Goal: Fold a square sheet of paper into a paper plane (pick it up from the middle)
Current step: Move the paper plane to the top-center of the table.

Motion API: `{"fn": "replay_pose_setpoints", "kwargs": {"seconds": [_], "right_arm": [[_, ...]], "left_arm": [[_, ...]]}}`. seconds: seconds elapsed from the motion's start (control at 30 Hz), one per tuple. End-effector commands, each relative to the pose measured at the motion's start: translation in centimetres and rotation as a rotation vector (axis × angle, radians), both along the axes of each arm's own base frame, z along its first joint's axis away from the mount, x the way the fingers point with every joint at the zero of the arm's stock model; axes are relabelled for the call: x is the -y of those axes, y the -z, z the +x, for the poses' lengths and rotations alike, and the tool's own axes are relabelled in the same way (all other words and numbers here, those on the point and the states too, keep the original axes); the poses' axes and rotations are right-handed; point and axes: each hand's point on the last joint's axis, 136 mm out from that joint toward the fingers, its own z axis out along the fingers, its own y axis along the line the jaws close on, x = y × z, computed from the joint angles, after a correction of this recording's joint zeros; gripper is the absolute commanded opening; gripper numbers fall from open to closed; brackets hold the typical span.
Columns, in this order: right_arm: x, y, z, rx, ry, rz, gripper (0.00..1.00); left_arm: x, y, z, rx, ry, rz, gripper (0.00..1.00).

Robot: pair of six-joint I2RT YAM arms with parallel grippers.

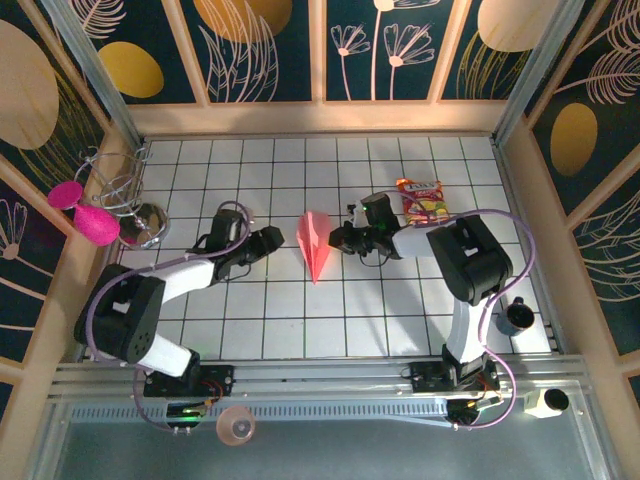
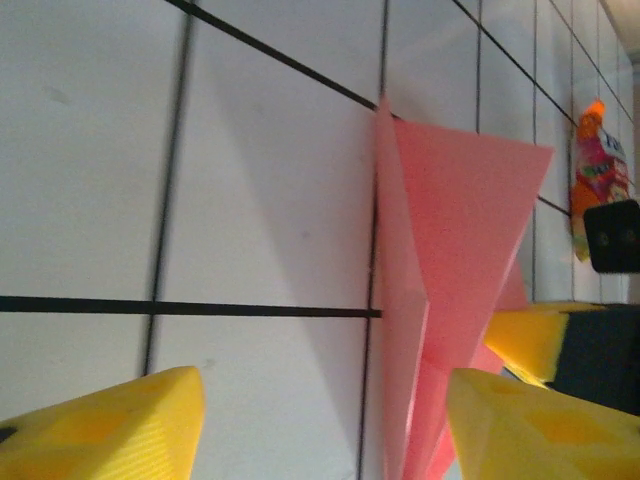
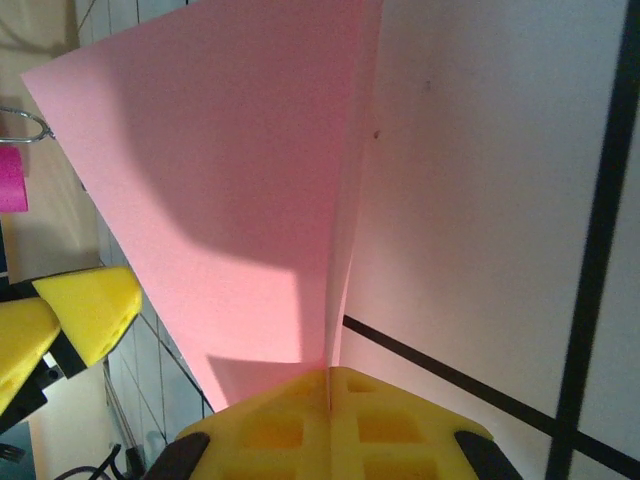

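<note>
A red-and-yellow snack packet [image 1: 424, 201] lies upper right of centre, magenta discs [image 1: 97, 225] and a wire stand [image 1: 115, 180] at the left edge, a dark mug [image 1: 517, 316] lower right.

paper plane [image 1: 314, 245]: matt pink paper (creased); tiles [image 1: 262, 322] smooth

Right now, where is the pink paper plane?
In the top view, the paper plane is in the middle, between the left gripper and the right gripper, which pinches it.

No text is legible; the lettering on the snack packet [image 1: 423, 201] is too blurred to read
</note>
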Motion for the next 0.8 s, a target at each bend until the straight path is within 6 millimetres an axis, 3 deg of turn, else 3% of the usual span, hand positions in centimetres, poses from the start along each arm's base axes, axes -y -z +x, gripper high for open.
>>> {"fn": "replay_pose_setpoints", "kwargs": {"seconds": [0.0,0.07,0.23,0.3,0.47,0.6,0.77], "right_arm": [[0.0,0.1,-0.2,0.018,-0.012,0.008,0.04],[0.1,0.3,-0.2,0.016,-0.013,0.003,0.04],[0.2,0.5,-0.3,0.015,-0.012,-0.006,0.04],[0.3,0.5,-0.3,0.016,-0.014,-0.006,0.04],[0.3,0.8,-0.3,0.01,-0.015,-0.009,0.04],[0.4,0.9,-0.2,0.007,-0.011,-0.016,0.03],[1.1,0.2,0.4,0.029,0.022,-0.021,0.02]], "left_arm": [[2.9,-1.4,0.8,0.025,0.062,-0.091,0.61],[3.9,-1.4,1.0,0.023,0.087,-0.118,0.6],[5.2,0.0,1.4,-0.024,0.111,-0.116,0.47],[5.8,-0.3,1.7,-0.02,0.13,-0.124,0.45],[6.8,1.3,1.9,-0.068,0.166,-0.109,0.43],[6.6,2.4,2.3,-0.099,0.154,-0.072,0.28],[6.0,1.9,2.8,-0.08,0.123,-0.04,0.05]]}}
